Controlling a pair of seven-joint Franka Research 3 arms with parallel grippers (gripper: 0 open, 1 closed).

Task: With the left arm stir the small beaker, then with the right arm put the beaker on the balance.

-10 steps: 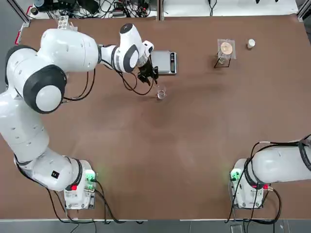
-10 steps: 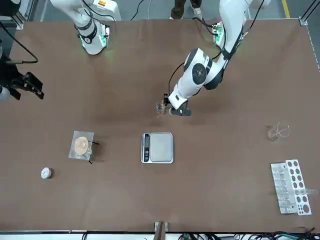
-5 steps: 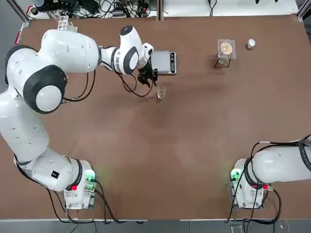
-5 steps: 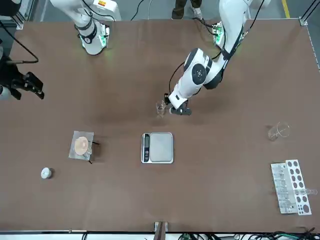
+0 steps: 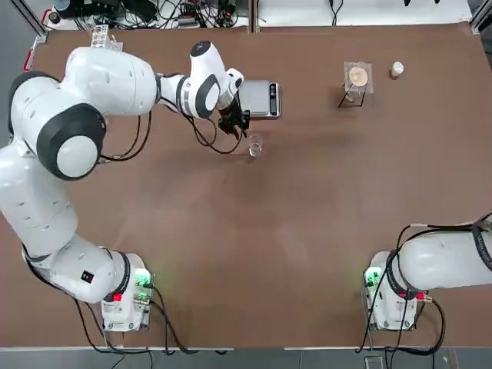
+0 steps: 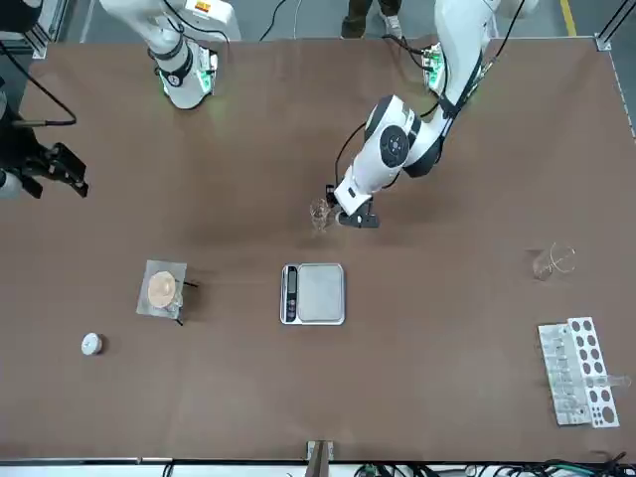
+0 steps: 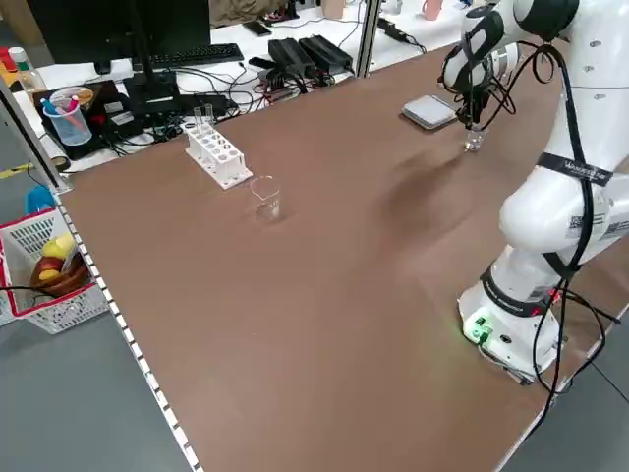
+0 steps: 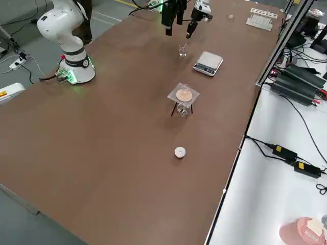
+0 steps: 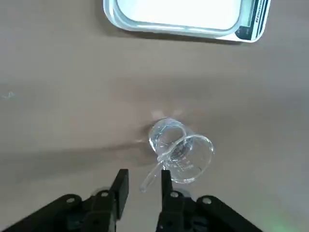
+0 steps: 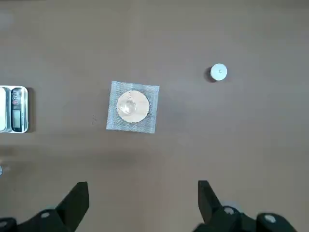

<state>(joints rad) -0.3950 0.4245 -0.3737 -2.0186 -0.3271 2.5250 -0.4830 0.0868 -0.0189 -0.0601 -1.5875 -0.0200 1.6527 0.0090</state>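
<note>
The left jaws [image 9: 144, 172] stand moderately apart just beside the small beaker [image 9: 195, 162], with the outer end of a glass rod [image 9: 151, 178] appearing between them in the wrist view; I cannot see either finger pressing on it. The right jaws [image 10: 143, 184] are wide and hold nothing, parked over the robot's right side of the table [image 5: 307, 231]. The beaker stands on the table near the balance [image 9: 178, 13], on the robot's side of it, and the rod leans over its rim. The step in hand looks to be taking the rod for stirring. Best to centre the rod before pinching, so that neither finger shoves it and drags the light glass along. Close gently, since a thin round rod may roll or swivel, then ease it more upright before circling. Keep the circles small and slow, clear of the wall, and the tip just off the bottom, or the beaker may skate or tip.
</note>
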